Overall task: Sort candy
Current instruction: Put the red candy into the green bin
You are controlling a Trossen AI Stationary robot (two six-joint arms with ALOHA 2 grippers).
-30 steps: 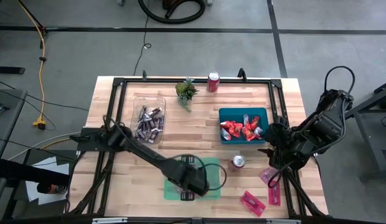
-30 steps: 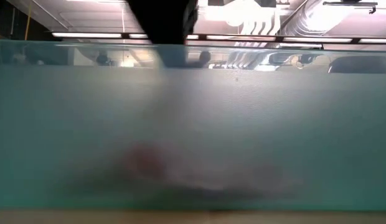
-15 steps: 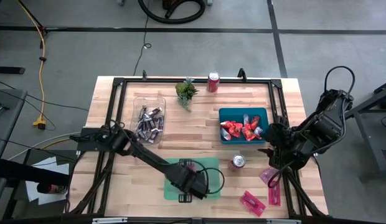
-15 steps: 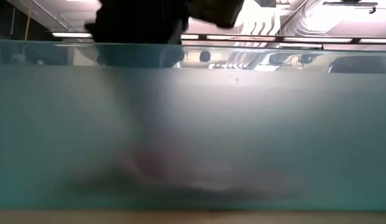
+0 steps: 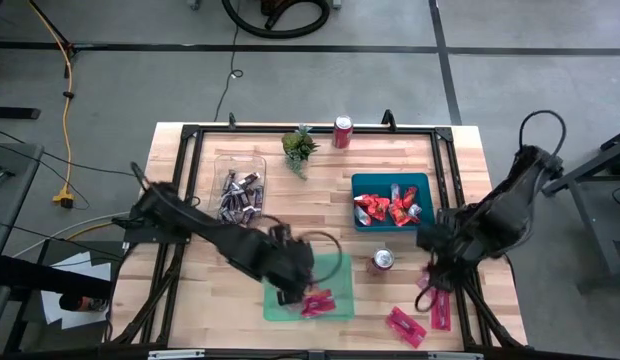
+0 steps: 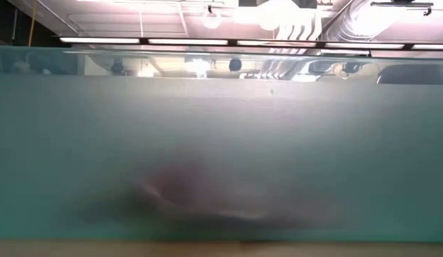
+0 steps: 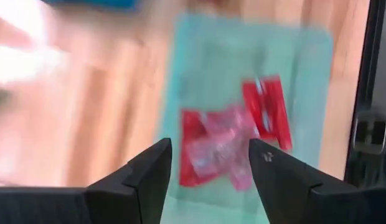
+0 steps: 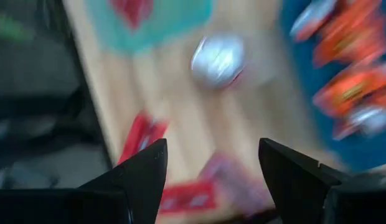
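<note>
Two wide-spread claws, left claw (image 7: 208, 163) empty above pink packets (image 7: 233, 143) in the green tray (image 5: 335, 268); low view mostly frosted tray wall, pink blur behind it, ceiling above.

No legible text, label, brand, number or sign in any view. Candy wrappers (image 5: 317, 302) and soda can (image 5: 342, 131) show colour only (any print too small or smeared to read). Low view mostly filled by frosted teal wall, no marking on it.
</note>
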